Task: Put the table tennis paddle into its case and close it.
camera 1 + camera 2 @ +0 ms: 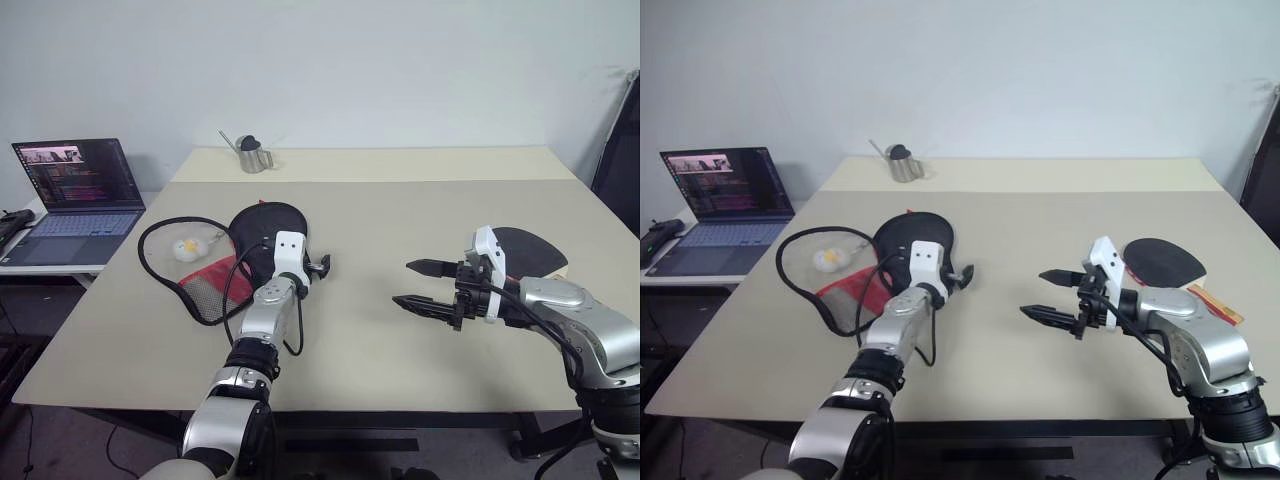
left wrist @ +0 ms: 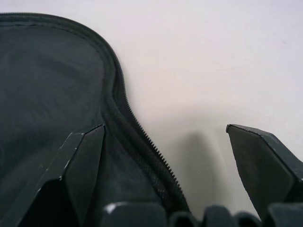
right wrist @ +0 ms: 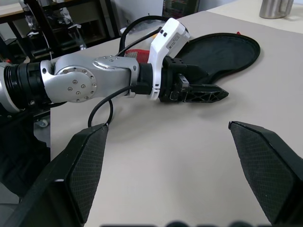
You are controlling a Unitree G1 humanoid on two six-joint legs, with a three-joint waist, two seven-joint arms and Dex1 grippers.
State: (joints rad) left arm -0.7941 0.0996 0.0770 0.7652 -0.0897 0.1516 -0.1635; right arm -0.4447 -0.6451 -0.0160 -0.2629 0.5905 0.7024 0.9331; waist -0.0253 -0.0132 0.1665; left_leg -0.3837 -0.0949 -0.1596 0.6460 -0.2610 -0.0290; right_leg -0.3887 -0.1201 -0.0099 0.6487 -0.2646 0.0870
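L gripper (image 3: 208, 93): fingers wide, empty, low over case edge, one finger above the black fabric.
R gripper (image 1: 425, 285): wide, empty, mid-table.
Case (image 1: 262, 224): lying open nr table's left edge.
Paddle (image 1: 1160, 260): flat nr right edge, behind R arm.

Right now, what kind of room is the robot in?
Probably a lab or workroom, not a home. A big plain table stands against bare white walls, an open laptop with code-like text sits on a side desk, and the paddle case lies ready for practice.
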